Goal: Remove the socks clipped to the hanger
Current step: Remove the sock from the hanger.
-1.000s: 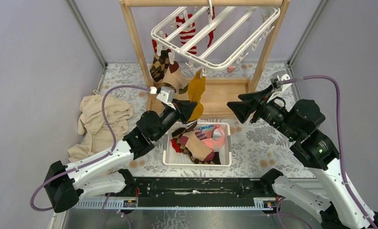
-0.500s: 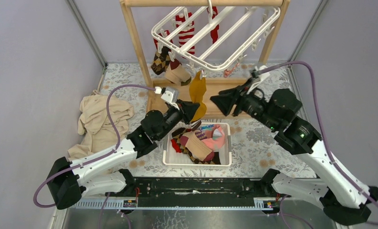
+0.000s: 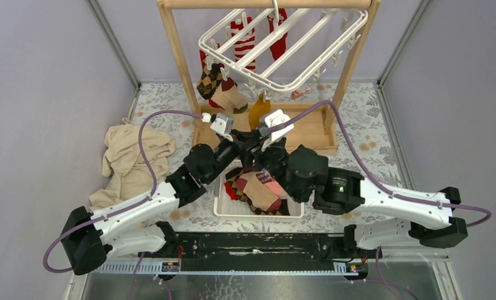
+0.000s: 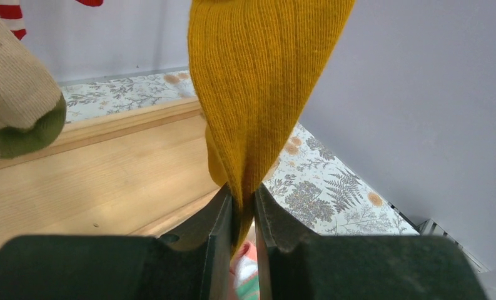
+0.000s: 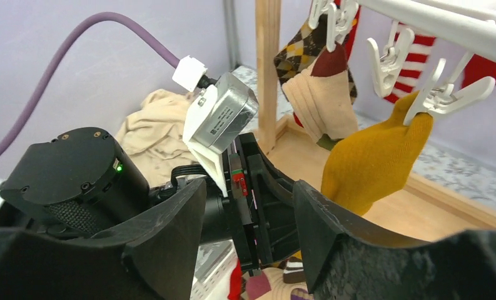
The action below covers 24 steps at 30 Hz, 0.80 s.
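Left wrist view shows you the left gripper (image 4: 242, 203) pinching the lower end of the mustard yellow cloth sock (image 4: 264, 81) tight between its jaws. The sock's top hangs from a clip on the white plastic grid hanger (image 3: 281, 45), which hangs from the wooden rack (image 3: 177, 56). Your right gripper (image 5: 248, 206) stands just beside, jaws spread, holding nothing.

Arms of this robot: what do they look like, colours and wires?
The left arm and right arm have white shells and chunky black joints. A purple cable runs to a camera at each wrist. The fingers are matte black wedges.
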{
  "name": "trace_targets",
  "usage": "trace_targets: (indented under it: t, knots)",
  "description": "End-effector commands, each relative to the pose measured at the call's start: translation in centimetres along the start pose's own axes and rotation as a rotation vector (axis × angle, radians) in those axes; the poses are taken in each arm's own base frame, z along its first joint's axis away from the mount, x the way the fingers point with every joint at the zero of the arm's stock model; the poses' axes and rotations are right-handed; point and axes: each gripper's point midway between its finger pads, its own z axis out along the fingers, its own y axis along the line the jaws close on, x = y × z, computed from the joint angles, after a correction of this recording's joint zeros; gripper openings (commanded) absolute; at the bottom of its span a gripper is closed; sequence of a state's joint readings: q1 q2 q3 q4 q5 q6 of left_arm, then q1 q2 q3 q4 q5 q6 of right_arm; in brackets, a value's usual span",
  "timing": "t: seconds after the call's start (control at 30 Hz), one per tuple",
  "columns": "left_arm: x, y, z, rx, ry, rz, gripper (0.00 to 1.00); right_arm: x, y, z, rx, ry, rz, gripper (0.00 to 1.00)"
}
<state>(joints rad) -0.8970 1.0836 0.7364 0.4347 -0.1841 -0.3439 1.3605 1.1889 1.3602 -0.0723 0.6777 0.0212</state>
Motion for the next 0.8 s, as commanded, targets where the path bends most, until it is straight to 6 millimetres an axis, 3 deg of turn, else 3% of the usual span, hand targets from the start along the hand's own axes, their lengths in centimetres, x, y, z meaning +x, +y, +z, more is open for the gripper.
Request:
trace_targets:
  t: [0.0, 0.4, 0.6, 0.77]
  knots:
    - [-3.1, -0.9, -0.3, 0.023, -0.099, 0.004, 0.24, -4.2, -2.7, -1.2, 0.242, -0.137, -0.009, 0.62]
    - [-3.2, -0.8, -0.7, 0.022, -0.103, 0.012, 0.24, -2.7, -4.8, -2.1, 0.332, -0.141, -0.045, 0.68]
    - [-3.2, -0.7, -0.8, 0.016, -0.105, 0.009, 0.24, -2.1, -5.0, -1.2, 0.308, -0.123, -0.032, 0.71]
    - [-3.1, -0.7, -0.8, 0.015, -0.104, 0.007, 0.24, -1.6, -6.6, -0.2, 0.297, -0.118, 0.026, 0.72]
